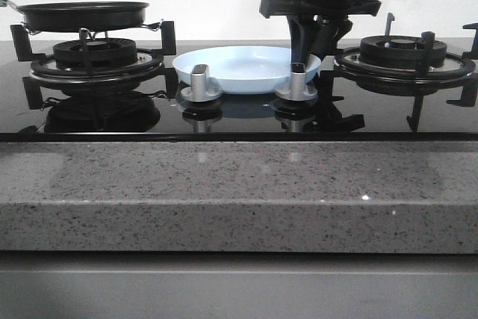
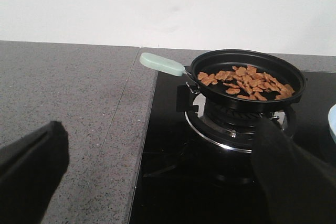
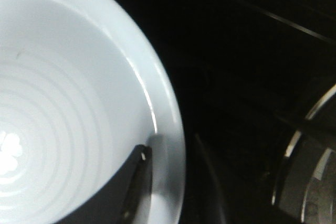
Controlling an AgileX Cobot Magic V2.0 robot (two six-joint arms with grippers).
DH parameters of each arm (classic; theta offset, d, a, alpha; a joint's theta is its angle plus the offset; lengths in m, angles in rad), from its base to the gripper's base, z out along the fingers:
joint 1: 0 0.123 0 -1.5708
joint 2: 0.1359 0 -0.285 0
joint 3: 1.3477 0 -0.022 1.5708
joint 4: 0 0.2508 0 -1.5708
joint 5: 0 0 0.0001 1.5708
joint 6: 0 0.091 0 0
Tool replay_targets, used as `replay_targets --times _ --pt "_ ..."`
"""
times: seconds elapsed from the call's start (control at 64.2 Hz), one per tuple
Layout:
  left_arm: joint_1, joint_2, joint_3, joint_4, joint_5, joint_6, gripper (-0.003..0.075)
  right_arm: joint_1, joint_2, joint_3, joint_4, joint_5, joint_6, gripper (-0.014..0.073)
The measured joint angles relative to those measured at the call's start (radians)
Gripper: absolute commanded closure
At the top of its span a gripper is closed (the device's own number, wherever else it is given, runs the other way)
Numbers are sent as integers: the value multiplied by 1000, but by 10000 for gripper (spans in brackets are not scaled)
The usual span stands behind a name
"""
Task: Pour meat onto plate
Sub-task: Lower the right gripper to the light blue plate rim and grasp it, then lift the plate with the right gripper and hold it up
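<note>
Meat, a thin heap of small flat light-brown pieces, lies in the round black frying pan on the left burner; none is on the plate.

Right tool: I see it lowered at the right rim of the round shallow pale blue plate. The right wrist view shows one dark finger lying inside that rim, seemingly against it. Its partner is just outside the rim, but I cannot tell whether this tool is clamped on the rim or merely set over it.

Left tool: its two black fingers stand wide apart with nothing between them. It hangs over the grey speckled stone surface, well short of the pan's pale green handle, which points out over the stone.

Plate position: between the two burners on the black glass hob, behind two silver control knobs.

Step in hand, by my judgement: plate being steadied or positioned, pan not yet taken up; pouring has not begun.

Next move calls for lifting the plate off the hob with the right tool, gripping its rim firmly. Risk noted: a loose grip would let the plate tip.
</note>
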Motion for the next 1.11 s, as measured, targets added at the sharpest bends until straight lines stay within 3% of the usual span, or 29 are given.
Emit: replay_targets --times 0.093,0.591,0.918,1.105 --pt "0 0 0 0 0 0 29 -2 0 0 0 -2 2 669" --pt "0 0 0 0 0 0 28 -38 -22 -87 33 6 10 664" --pt "0 0 0 0 0 0 29 -89 -146 -96 180 18 8 664" --pt "0 0 0 0 0 0 28 -70 -239 38 194 18 -16 664"
